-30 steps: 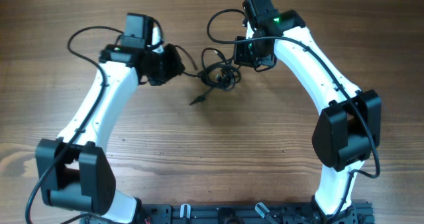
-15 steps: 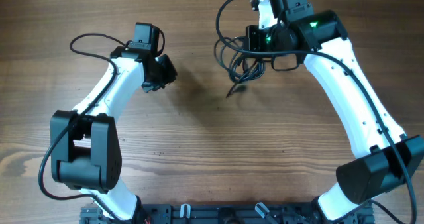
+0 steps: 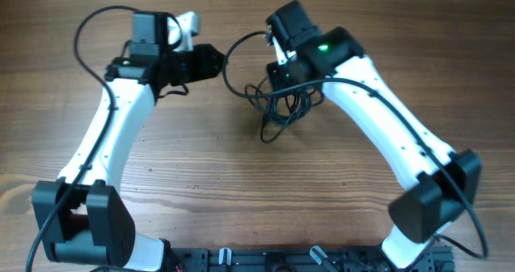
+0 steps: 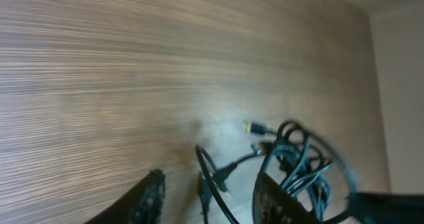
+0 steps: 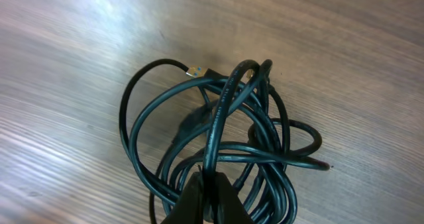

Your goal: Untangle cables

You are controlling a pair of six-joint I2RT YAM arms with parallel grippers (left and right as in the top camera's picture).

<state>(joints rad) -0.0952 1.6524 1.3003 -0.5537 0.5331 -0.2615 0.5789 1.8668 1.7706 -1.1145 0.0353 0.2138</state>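
Observation:
The cables point(image 3: 282, 105) are a bunch of thin black loops hanging above the wooden table, just below my right gripper point(image 3: 282, 77). In the right wrist view my right gripper point(image 5: 211, 194) is shut on one strand, and the coil point(image 5: 218, 118) hangs in front of it with a small gold plug end at top. My left gripper point(image 3: 216, 61) sits to the left of the bunch, at a wide loop. In the left wrist view its fingers point(image 4: 212, 201) are open, a thin strand runs between them, and the bunch point(image 4: 298, 161) lies beyond the right finger.
The wooden table point(image 3: 241, 183) extends all round. The arm bases and a black rail point(image 3: 282, 260) line the front edge. A thick black arm wire point(image 3: 84, 30) loops out at the back left.
My right gripper has moved left and toward the front with the cable bunch. My left gripper has risen a little and turned, up to the bunch's outer loop.

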